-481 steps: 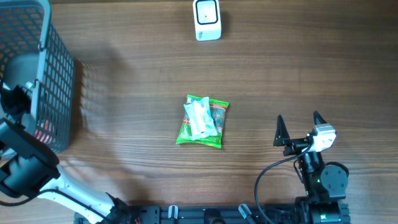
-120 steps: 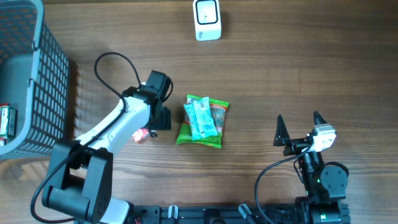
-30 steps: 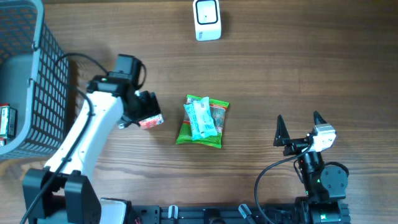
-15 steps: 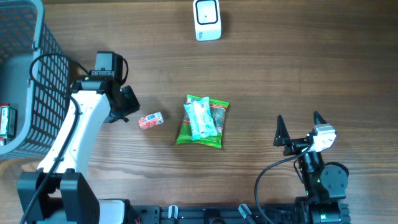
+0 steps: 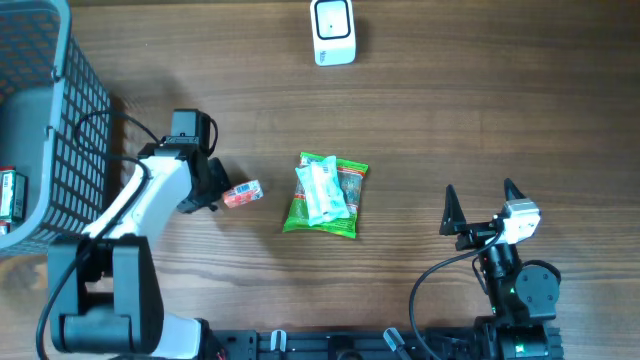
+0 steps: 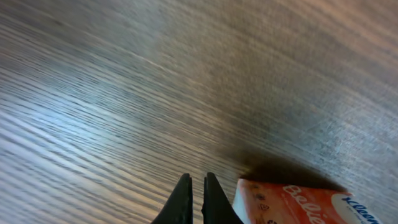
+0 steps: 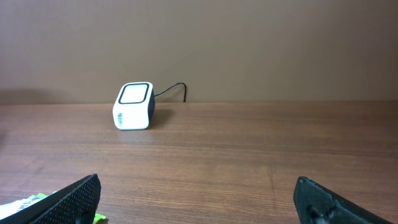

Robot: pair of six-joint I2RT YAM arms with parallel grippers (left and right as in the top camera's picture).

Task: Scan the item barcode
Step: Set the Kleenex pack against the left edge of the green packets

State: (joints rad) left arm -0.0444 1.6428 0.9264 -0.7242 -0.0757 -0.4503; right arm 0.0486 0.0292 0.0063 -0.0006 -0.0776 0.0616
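A small orange-red pack [image 5: 242, 194] lies flat on the wooden table, left of a green snack bag [image 5: 326, 194]. My left gripper [image 5: 217, 192] is just left of the pack, low over the table. In the left wrist view its fingers [image 6: 183, 198] are shut with nothing between them, and the pack [image 6: 300, 204] sits just to their right. The white barcode scanner [image 5: 333, 32] stands at the table's far edge, and in the right wrist view the scanner [image 7: 134, 106] faces upward. My right gripper [image 5: 480, 206] rests open at the near right, holding nothing.
A grey mesh basket [image 5: 90, 120] stands at the far left with a small boxed item [image 5: 12, 193] inside. A cable runs from the scanner toward the wall. A corner of the green bag [image 7: 25, 202] shows at the bottom left of the right wrist view.
The left gripper let go of the orange-red pack, drew away to the left, then came back beside it and shut on nothing. The right arm has not moved.
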